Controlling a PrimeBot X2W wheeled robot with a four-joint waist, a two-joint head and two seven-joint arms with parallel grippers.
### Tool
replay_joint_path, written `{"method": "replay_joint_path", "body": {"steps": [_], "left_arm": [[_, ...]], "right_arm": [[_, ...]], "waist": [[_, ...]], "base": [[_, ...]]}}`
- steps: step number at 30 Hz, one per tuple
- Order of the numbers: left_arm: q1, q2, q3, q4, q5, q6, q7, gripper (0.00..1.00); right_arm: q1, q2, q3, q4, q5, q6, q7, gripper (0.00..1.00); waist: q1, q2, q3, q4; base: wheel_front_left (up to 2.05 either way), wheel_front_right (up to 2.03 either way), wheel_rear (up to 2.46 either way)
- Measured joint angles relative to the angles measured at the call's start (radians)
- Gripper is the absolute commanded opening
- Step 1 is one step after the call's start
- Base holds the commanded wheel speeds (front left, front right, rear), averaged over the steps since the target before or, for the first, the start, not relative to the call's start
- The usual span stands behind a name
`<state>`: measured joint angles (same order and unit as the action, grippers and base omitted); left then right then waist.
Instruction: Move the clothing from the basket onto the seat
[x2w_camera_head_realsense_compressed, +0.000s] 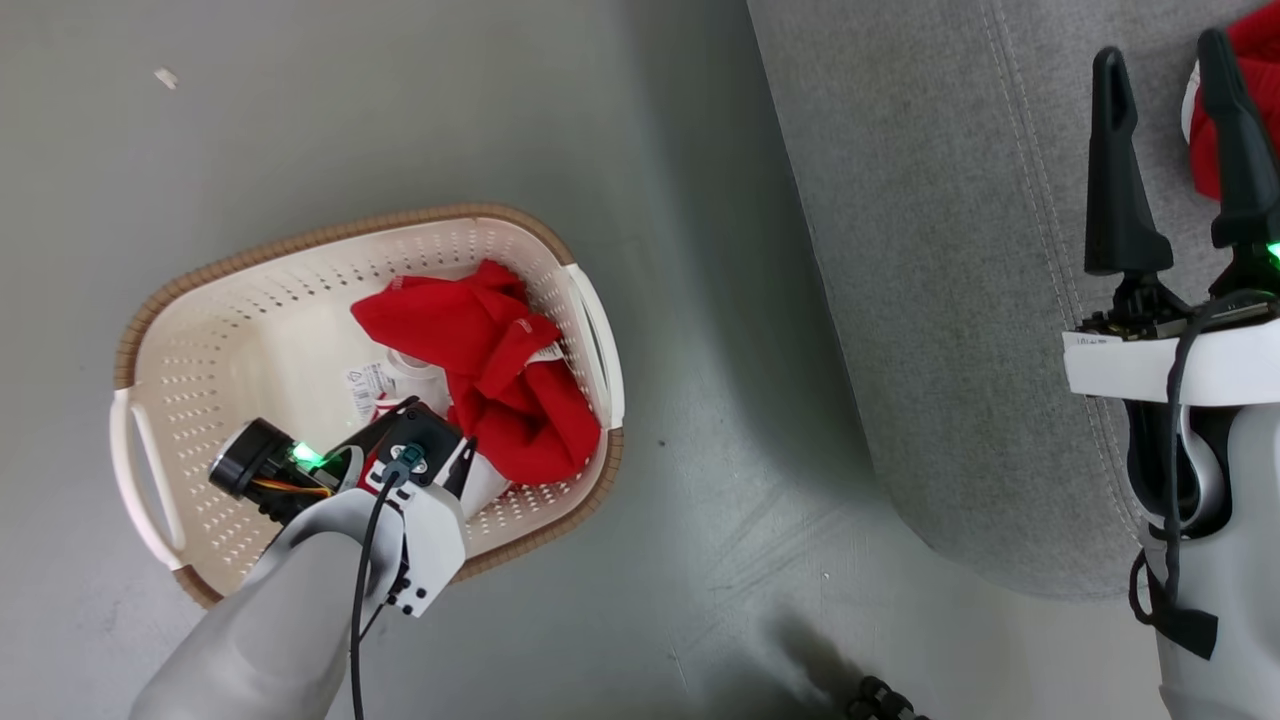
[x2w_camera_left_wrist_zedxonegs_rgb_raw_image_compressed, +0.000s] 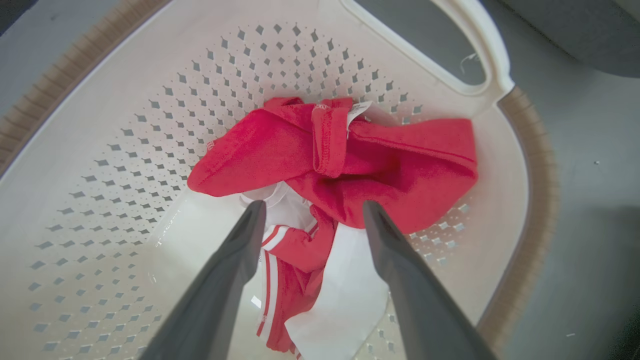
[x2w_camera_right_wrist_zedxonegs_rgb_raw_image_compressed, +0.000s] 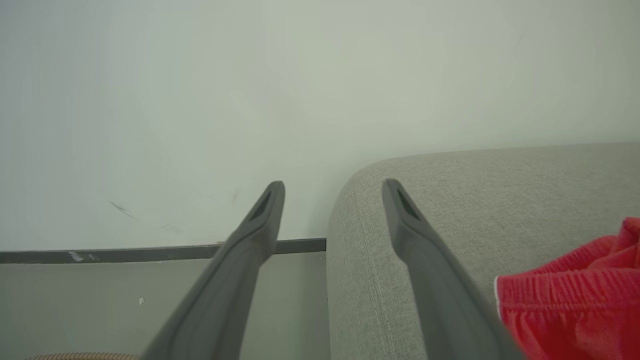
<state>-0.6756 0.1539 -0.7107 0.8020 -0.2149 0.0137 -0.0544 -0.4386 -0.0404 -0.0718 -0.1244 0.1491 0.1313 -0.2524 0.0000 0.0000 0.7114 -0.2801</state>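
Note:
The cream perforated basket (x2w_camera_head_realsense_compressed: 240, 330) with a brown rim stands on the floor at the left. Inside it lies red clothing (x2w_camera_head_realsense_compressed: 490, 375) with white panels and stripes (x2w_camera_left_wrist_zedxonegs_rgb_raw_image_compressed: 350, 165). My left gripper (x2w_camera_left_wrist_zedxonegs_rgb_raw_image_compressed: 312, 207) reaches down into the basket, open, its fingertips just above the red and white fabric. The grey seat (x2w_camera_head_realsense_compressed: 950, 260) fills the upper right. A red garment (x2w_camera_head_realsense_compressed: 1235, 110) lies on it at the far right edge, and its ribbed red band (x2w_camera_right_wrist_zedxonegs_rgb_raw_image_compressed: 575, 295) shows beside my right gripper (x2w_camera_right_wrist_zedxonegs_rgb_raw_image_compressed: 332, 187). My right gripper (x2w_camera_head_realsense_compressed: 1165, 70) hovers open over the seat with nothing between its fingers.
A paper label (x2w_camera_head_realsense_compressed: 365, 388) sits on the basket's bottom. The grey floor (x2w_camera_head_realsense_compressed: 720, 480) separates basket and seat. A pale wall (x2w_camera_right_wrist_zedxonegs_rgb_raw_image_compressed: 250, 100) with a dark baseboard (x2w_camera_right_wrist_zedxonegs_rgb_raw_image_compressed: 150, 252) stands beyond the seat's rounded end. A small white scrap (x2w_camera_head_realsense_compressed: 166, 77) lies on the floor at the top left.

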Motion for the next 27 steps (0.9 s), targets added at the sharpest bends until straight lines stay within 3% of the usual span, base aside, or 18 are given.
{"method": "replay_joint_path", "body": {"steps": [27], "left_arm": [[-0.139, 0.043, -0.049, 0.156, 0.042, -0.079, 0.054, 1.00]], "right_arm": [[-0.133, 0.000, 0.032, -0.001, 0.063, 0.000, 0.000, 1.00]], "waist": [[0.0000, 0.0000, 0.175, -0.090]], "base": [[0.00, 0.00, 0.00]]}}
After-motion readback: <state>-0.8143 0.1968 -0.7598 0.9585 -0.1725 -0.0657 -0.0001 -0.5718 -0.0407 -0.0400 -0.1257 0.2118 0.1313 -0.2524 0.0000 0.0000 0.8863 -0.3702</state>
